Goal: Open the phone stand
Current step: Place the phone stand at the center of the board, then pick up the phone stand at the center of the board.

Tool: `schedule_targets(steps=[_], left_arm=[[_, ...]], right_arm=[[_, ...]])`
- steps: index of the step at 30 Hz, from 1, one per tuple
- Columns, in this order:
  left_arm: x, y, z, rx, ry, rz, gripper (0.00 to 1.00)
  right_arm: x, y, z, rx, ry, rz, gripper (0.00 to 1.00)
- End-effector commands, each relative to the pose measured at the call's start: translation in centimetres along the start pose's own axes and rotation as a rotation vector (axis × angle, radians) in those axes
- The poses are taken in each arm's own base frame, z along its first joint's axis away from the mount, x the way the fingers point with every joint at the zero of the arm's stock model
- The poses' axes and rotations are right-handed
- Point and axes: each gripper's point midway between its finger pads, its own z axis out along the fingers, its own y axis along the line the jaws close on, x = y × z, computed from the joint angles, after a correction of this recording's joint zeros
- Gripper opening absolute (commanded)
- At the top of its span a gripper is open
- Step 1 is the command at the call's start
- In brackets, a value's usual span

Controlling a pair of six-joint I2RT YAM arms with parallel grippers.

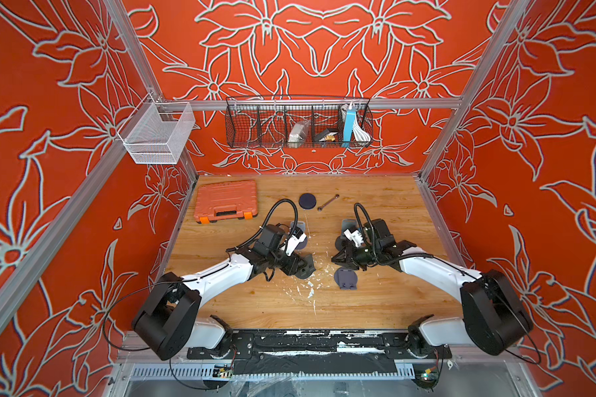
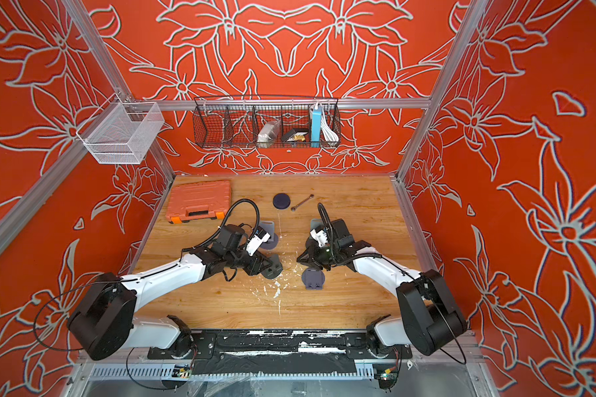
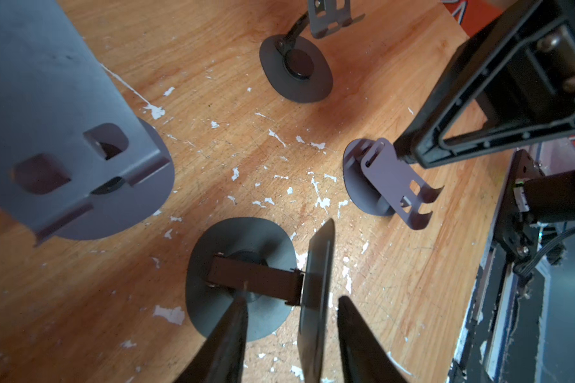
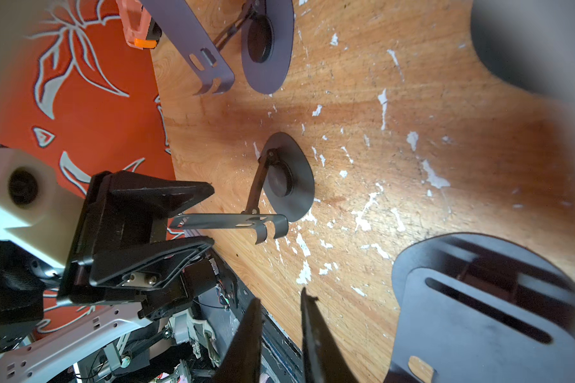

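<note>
Phone stand inside unclenched left hand; right hand ajar, empty; wrist tags illegible.

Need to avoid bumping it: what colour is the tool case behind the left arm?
The tool case is orange, clearest in a top view.

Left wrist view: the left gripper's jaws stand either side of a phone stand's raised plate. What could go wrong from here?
1. The plate sits edge-on, with little room, between the fingers of the open left gripper. A skewed retreat could snag it and tip or refold the phone stand.
2. The right gripper hangs right by a neighbouring stand. A small move could knock it.
</note>
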Motion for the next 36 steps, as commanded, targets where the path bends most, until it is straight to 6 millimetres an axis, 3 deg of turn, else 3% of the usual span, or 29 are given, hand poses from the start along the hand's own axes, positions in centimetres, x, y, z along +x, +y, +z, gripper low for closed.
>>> schedule_targets(steps=[1,5,10,15,18,23,28,33,36], left_arm=[[-2.1,-0.7,-1.5,-0.016,-0.059,0.0,0.49],[-4.1,-1.9,-3.8,-0.008,-0.114,-0.03,0.59],[-5.1,-1.6,-6.1,-0.089,-0.096,-0.125,0.64],[-4.4,-4.3,-8.6,-0.011,-0.057,-0.241,0.64],[-4.1,-6.5,-8.8,0.095,-0.037,-0.339,0.63],[-3.5,-9.8,-6.3,0.139,-0.009,-0.393,0.6],[-2.3,-12.2,-1.7,0.156,0.045,-0.394,0.58],[-1.2,-13.1,3.3,0.097,0.098,-0.382,0.59],[-0.8,-12.6,5.7,0.069,0.103,-0.403,0.58]], right_arm=[[0.2,-0.6,-0.4,0.021,-0.013,-0.003,0.25],[0.2,-0.6,-0.9,0.03,-0.034,-0.014,0.25],[-0.5,-0.4,-2.0,0.053,-0.083,-0.047,0.24],[-0.9,-0.2,-4.1,0.078,-0.154,-0.077,0.24],[-1.1,-0.7,-5.6,0.104,-0.21,-0.076,0.25],[-0.6,-2.3,-7.8,0.14,-0.274,-0.041,0.25],[0.3,-4.6,-8.6,0.172,-0.285,0.008,0.24],[1.4,-7.3,-8.6,0.19,-0.286,0.073,0.23],[1.6,-7.9,-8.6,0.186,-0.295,0.09,0.23]])
